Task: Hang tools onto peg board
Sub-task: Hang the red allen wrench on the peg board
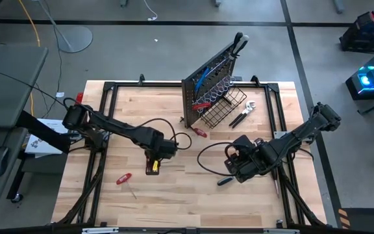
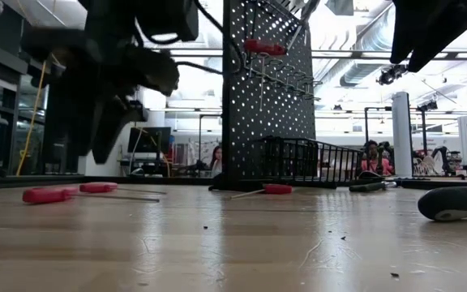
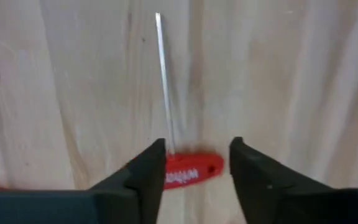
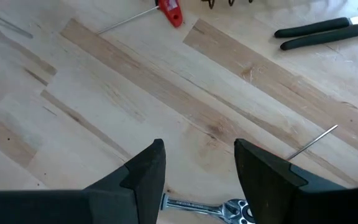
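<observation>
**Red key lined up as two arms work a scattered tool set**

Red plastic shows between the dark fingers of the left end effector (image 3: 194,168), which hangs over a T-handle key (image 3: 188,171) lying flat on the pale wood counter (image 1: 174,195). The fingers stand apart, one on each side of the handle, apparently so that a straight drop would close them along its length while the steel shaft points clear ahead. The right end effector (image 4: 197,171) is also spread, poised above a chrome ratchet (image 4: 219,208) whose head sits just beneath the gap; nothing is gripped by either arm.

The peg board (image 1: 213,88) stands upright toward the counter's far side, tilted in the overhead view, with a blue tool and a red one already on its hooks and a wire basket (image 1: 229,107) at its foot. Pliers (image 1: 242,116) rest beside that basket. Two more red keys (image 1: 123,178) lie apart on the wood, and a black-handled screwdriver (image 1: 224,181) sits near the right arm. Most pieces remain unhung.
</observation>
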Controlling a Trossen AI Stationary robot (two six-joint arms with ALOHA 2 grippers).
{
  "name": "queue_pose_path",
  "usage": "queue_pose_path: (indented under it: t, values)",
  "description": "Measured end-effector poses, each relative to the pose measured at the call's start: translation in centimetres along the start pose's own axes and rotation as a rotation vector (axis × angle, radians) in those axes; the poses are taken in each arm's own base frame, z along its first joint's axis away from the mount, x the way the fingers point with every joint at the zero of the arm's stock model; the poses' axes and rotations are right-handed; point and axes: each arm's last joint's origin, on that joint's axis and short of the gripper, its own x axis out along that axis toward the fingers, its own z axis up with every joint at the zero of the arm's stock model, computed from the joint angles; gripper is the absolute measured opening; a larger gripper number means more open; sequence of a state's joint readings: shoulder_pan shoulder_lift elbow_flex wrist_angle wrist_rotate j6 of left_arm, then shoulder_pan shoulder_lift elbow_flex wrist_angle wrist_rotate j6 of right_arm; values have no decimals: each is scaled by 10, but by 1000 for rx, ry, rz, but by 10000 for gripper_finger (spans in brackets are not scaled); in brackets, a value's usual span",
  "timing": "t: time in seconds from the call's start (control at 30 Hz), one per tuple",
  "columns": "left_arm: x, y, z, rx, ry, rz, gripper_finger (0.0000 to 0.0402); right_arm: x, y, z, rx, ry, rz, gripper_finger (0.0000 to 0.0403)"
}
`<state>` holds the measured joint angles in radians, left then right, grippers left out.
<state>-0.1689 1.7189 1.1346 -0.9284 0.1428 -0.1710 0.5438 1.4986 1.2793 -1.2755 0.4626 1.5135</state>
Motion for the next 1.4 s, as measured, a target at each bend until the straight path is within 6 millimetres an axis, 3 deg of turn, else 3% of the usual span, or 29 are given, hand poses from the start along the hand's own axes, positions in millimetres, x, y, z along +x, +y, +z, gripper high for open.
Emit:
queue_pose_path:
  t: [0.17, 0.4, 0.53, 0.67, 0.77, 0.93, 1.2, 1.4]
  values:
    - [14, 2, -5, -11, 42, 21, 211, 0, 0, 0, -7, -6, -1, 185]
    - [43, 9, -14, -80, 116, 96, 199, 0, -1, 1, -9, -21, -5, 185]
    - [57, 11, -17, -105, 158, 129, 147, 0, -1, 1, -6, -25, -7, 185]
    - [62, 10, -17, -79, 172, 126, 29, 0, -1, 1, -4, -23, -7, 185]
    - [59, 9, -16, -63, 161, 125, 7, 0, -1, 1, 5, -22, -8, 185]
    - [37, 5, -9, -51, 28, 107, 1, 0, -1, 1, 4, -21, -9, 185]
    - [-22, -4, -9, -76, -292, 1, 0, 0, 1, 1, -10, -36, 5, 185]
    - [-73, -5, -18, -111, -564, -83, 0, -2, 22, 6, -227, -137, 190, 185]
